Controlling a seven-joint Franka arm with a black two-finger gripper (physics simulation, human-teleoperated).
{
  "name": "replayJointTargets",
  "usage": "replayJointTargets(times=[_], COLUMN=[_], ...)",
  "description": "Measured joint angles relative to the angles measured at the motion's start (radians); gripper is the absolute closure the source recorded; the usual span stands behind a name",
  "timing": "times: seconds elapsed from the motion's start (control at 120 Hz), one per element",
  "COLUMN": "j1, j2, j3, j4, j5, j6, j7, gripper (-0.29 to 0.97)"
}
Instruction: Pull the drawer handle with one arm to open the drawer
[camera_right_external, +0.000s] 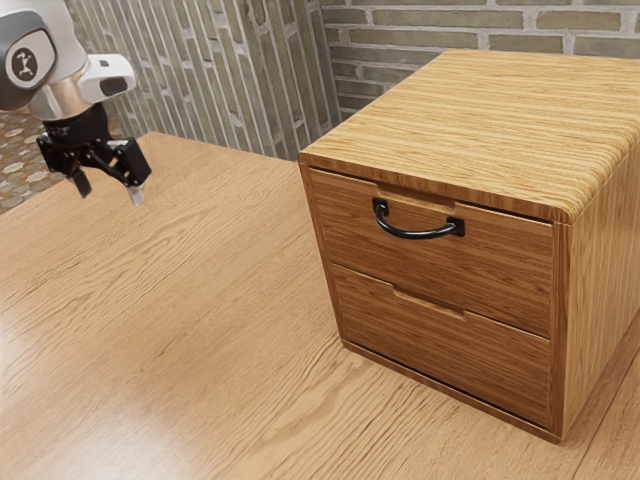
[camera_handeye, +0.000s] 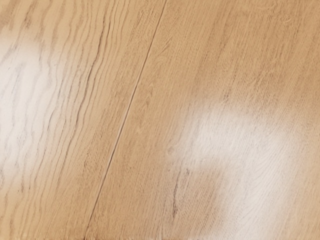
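Item: wooden cabinet (camera_right_external: 500, 120) on the table (camera_right_external: 180, 330), at the exterior view's right, two drawers. Upper drawer (camera_right_external: 440, 260) carries a black handle (camera_right_external: 418, 230); its front sits flush with the carcass. Gripper (camera_right_external: 108, 188): black, fingers spread, holding nothing, above the table at the exterior view's upper left, well apart from the handle. Wrist view: tabletop (camera_handeye: 210, 75), one plank seam (camera_handeye: 125, 120).

We looked down on the counter (camera_handeye: 225, 60), pale wood with wavy grain. A thin dark seam (camera_handeye: 125, 120) crossed it on a slant, parting two boards. The grain was bolder on one board and finer on the other. A glare patch (camera_handeye: 20, 85) whitened the bold-grained board, and a larger glare patch (camera_handeye: 240, 150) lay on the finer one.
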Motion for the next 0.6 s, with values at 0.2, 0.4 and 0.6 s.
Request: replayJointTargets(times=[0.2, 0.4, 0.6], j1=[0.009, -0.22, -0.202], j2=[-0.035, -0.124, -0.115], j3=[-0.005, -0.014, -0.003], j4=[0.097, 0.186, 0.163], j5=[0.01, 0.022, -0.002], j6=[-0.008, -0.037, -0.051], j7=[0.018, 0.035, 0.047], gripper=[0.0, 0.0, 0.0])
